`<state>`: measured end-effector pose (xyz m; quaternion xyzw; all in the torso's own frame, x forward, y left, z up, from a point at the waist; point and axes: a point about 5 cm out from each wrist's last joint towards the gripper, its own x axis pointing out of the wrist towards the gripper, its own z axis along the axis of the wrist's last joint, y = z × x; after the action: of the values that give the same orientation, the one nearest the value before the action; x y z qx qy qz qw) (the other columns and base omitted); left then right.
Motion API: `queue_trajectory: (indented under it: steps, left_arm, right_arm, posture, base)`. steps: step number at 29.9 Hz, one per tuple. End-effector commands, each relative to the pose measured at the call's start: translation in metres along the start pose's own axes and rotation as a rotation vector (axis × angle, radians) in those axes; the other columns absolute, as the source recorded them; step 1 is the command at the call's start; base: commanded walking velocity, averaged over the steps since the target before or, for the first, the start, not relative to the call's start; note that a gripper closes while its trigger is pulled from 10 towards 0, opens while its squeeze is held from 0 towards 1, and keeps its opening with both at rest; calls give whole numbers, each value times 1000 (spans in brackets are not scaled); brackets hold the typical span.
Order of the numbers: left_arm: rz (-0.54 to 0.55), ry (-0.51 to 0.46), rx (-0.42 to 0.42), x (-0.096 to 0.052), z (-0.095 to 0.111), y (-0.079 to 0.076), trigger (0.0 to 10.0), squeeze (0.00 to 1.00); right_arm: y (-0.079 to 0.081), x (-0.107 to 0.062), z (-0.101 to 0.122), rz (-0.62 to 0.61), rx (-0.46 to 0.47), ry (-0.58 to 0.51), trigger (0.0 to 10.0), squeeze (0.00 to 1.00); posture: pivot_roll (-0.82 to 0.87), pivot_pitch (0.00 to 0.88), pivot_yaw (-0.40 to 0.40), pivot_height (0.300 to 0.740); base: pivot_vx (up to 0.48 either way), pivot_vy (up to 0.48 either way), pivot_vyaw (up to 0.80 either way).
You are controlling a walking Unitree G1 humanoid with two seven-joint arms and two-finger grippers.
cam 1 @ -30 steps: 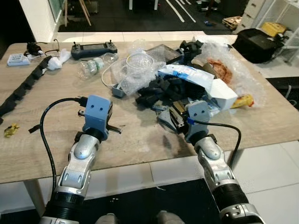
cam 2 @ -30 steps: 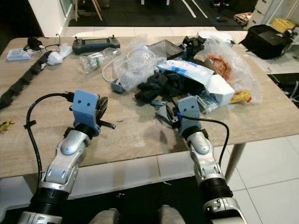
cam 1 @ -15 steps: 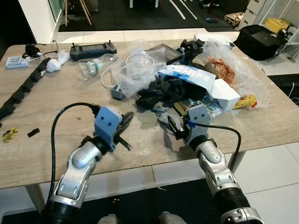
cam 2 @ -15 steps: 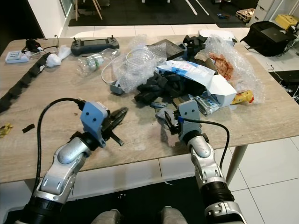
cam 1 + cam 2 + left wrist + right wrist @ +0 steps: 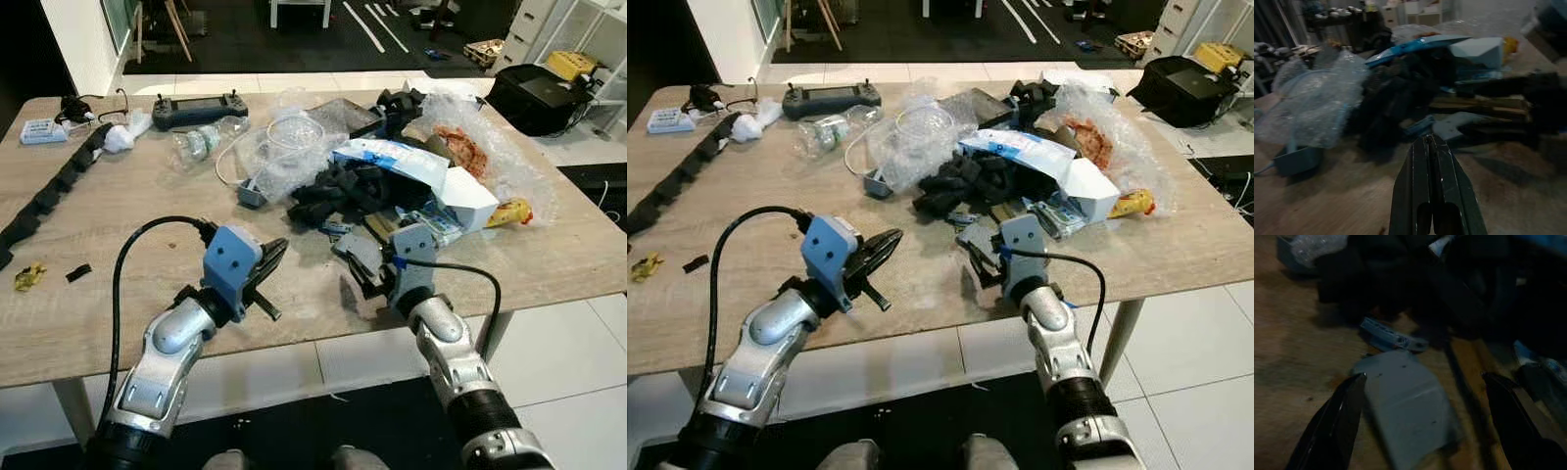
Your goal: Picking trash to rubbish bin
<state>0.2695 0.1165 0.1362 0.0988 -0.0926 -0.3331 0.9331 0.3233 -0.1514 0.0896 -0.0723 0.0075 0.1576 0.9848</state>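
Trash, a heap of black foam pieces (image 5: 338,186), clear bubble wrap (image 5: 274,147) and a blue-and-white torn carton (image 5: 411,166), covers the far half of the pale wooden bench (image 5: 98,294), with no rubbish bin seen among these views. At the heap's near edge a flat grey plastic scrap (image 5: 1403,404) lies on the wood directly between the spread fingers of the right tool (image 5: 1422,423), which is released and low over the bench, seemingly lined up so the fingers can close on that scrap as the first pick. Just beyond it sits a thin blue strip (image 5: 1393,335). The left tool (image 5: 1434,171) is clenched, its two black fingers pressed together and holding nothing, aimed toward the heap from well short of it, apparently waiting its turn. Compared with half a second earlier, the right tool has edged a little closer to the grey scrap, while the left has kept its closed, forward-pointing pose with only slight drift.
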Motion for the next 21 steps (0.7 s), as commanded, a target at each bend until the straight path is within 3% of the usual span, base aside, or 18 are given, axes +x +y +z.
queue_trajectory:
  steps: [1, 2, 11, 21]
  left_arm:
    - [-23, -1, 9, -2, 1, -2, 10000, 0]
    - [-44, -1, 4, -2, 1, -3, 10000, 0]
    - [-93, -2, -6, -1, 2, -7, 10000, 0]
    - [-90, -4, -2, -2, 2, -6, 10000, 0]
  right_arm:
    - [-5, -1, -4, -11, 10, 28, 10000, 369]
    - [-8, 3, -4, 17, 5, 53, 10000, 0]
    - [-5, 9, -14, 142, -16, 171, 10000, 0]
    - [-6, 12, -19, 186, -10, 221, 10000, 0]
  posture:
    - [40, 10, -48, 740]
    - [40, 8, -47, 740]
    - [41, 11, -41, 740]
    - [42, 19, -38, 740]
  base:
    - [0, 0, 0]
    - [0, 0, 0]
    - [0, 0, 0]
    - [0, 0, 0]
